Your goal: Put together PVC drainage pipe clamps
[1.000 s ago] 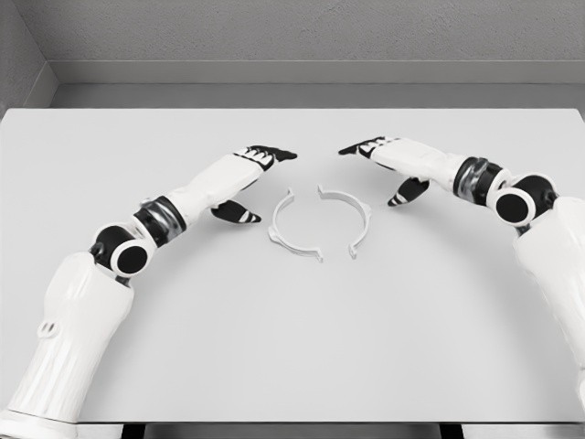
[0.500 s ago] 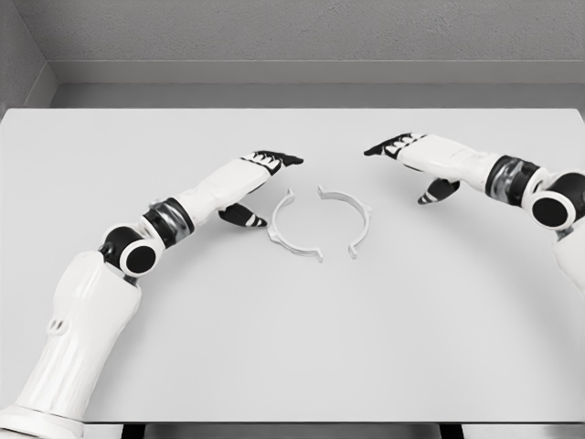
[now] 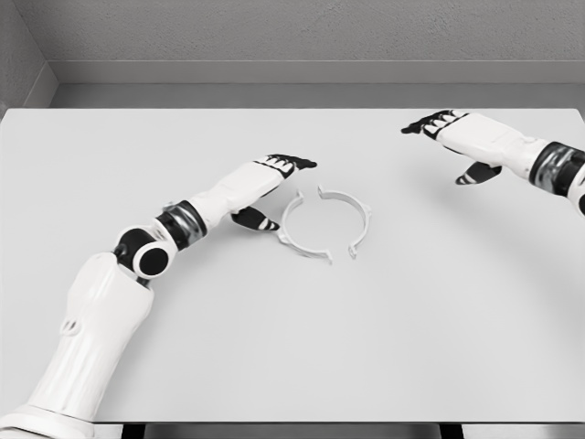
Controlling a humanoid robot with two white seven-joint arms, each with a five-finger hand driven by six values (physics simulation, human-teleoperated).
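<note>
1. 2 white clamp halves were seen lying flat near the middle of the pale bench (image 3: 292, 347).
2. the left clamp half (image 3: 299, 233) and the right clamp half (image 3: 352, 219) were set with their open sides facing each other, forming a broken ring; gaps were left between their ends at the top and bottom.
3. the left hand (image 3: 274, 183) was held just beside the left clamp half, its fingers (image 3: 294, 163) stretched out and apart, nothing gripped; whether the thumb touched the clamp could not be told.
4. the right hand (image 3: 457, 137) was held well apart from the clamp halves, toward the bench's far right, its fingers extended and spread, nothing held.
</note>
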